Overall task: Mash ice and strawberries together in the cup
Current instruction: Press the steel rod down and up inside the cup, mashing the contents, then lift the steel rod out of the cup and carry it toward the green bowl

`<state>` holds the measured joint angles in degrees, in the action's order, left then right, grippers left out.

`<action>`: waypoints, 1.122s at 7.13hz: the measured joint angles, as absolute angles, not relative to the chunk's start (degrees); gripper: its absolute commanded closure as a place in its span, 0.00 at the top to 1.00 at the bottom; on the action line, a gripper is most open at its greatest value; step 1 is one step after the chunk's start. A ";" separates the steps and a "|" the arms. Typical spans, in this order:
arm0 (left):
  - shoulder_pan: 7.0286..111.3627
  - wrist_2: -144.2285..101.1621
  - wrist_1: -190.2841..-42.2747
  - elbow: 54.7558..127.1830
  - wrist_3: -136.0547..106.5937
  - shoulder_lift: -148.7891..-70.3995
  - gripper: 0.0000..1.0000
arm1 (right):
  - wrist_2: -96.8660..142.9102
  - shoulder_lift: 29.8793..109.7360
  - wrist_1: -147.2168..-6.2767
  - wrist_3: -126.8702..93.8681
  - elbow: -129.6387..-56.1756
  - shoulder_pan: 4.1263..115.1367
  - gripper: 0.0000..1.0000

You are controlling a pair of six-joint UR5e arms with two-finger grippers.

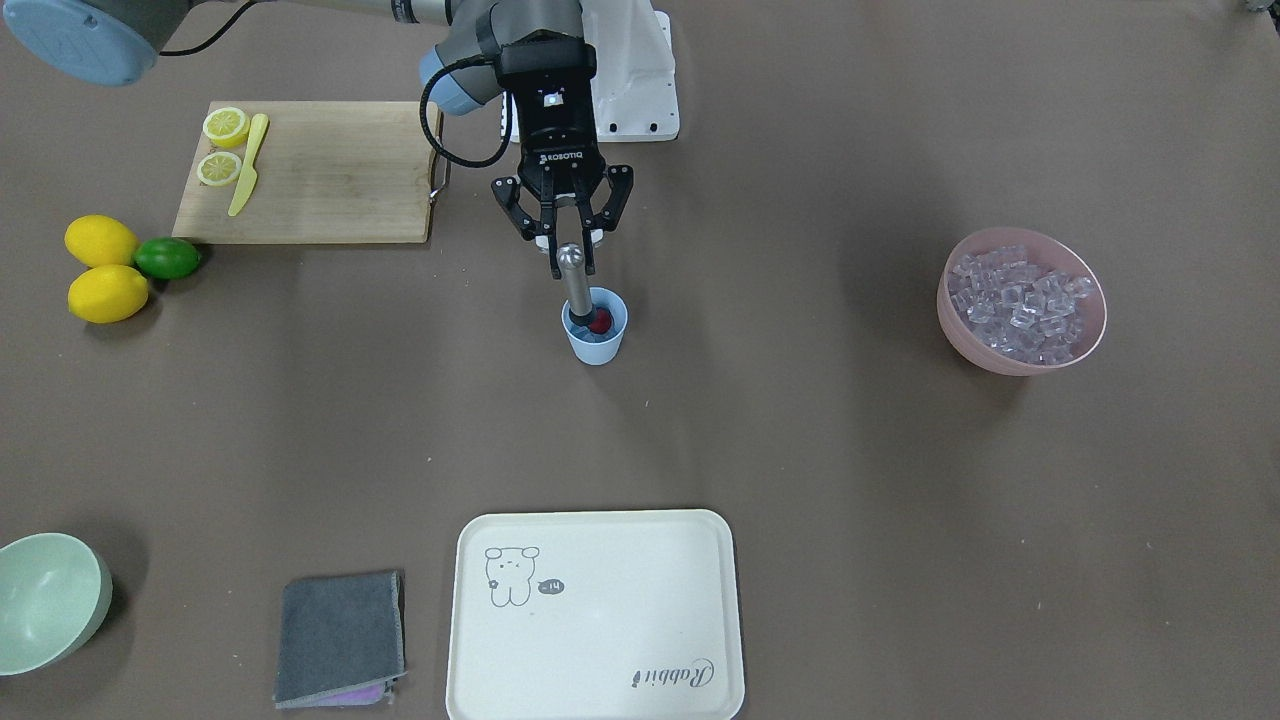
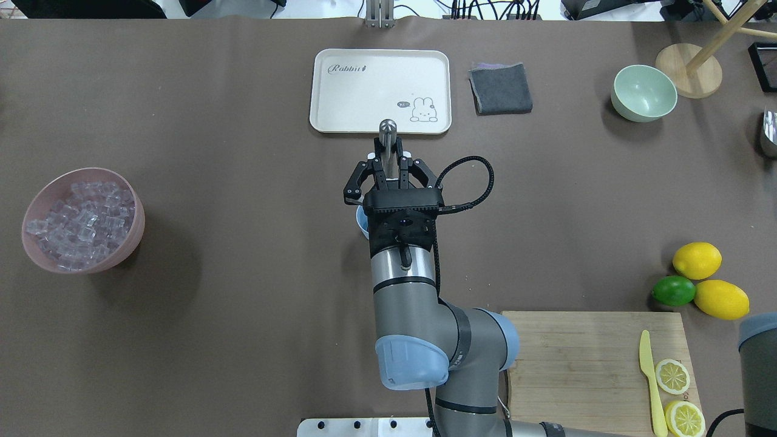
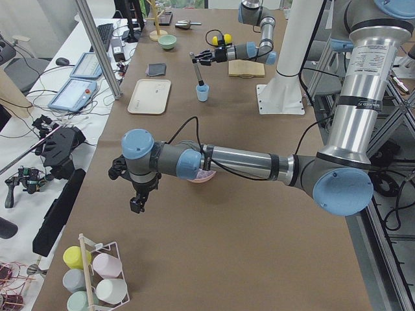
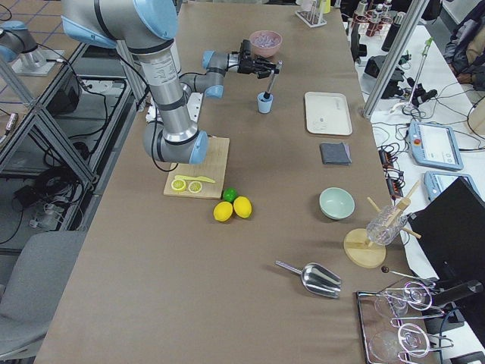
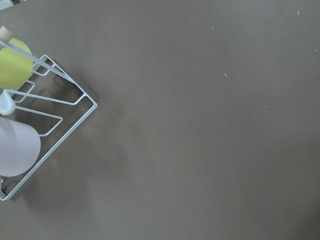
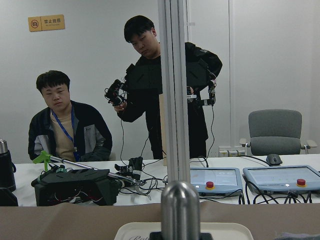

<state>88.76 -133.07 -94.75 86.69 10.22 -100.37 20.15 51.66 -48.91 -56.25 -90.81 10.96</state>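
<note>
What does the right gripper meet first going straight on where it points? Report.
The right gripper points level toward the tray side, gripping the muddler set in the cup. It looks high enough to pass over the tray freely, though height is uncertain.

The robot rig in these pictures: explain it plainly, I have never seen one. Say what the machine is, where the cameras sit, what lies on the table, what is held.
It is two robot arms at one table. Four fixed cameras watch: one facing the robot, one over its shoulders, one at each table end; two more ride on the wrists. The right arm's fingers are shut on a metal muddler, whose lower end stands in the light-blue cup beside a strawberry. The left arm's fingers hang over bare table near a cup rack; open or shut, I cannot tell. Also on the table: a pink bowl of ice, a cutting board, a tray, a grey cloth, a green bowl.
</note>
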 measured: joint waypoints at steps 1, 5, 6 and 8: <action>88.74 -133.07 -94.75 86.68 10.20 -100.37 0.97 | 20.14 51.23 -48.89 -56.36 -89.85 10.93 0.00; 88.76 -133.07 -94.77 86.66 10.21 -100.19 0.97 | 20.19 50.44 -48.87 -58.32 -86.60 10.73 0.00; 88.74 -133.07 -94.90 86.66 10.25 -100.00 0.97 | 20.25 50.22 -48.87 -58.69 -85.88 10.73 0.00; 88.75 -133.07 -95.99 86.37 10.22 -99.37 0.97 | 20.37 49.99 -48.87 -58.87 -85.33 10.65 0.00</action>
<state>88.75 -133.07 -95.99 86.37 10.22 -99.37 20.37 49.99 -48.87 -58.87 -85.33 10.65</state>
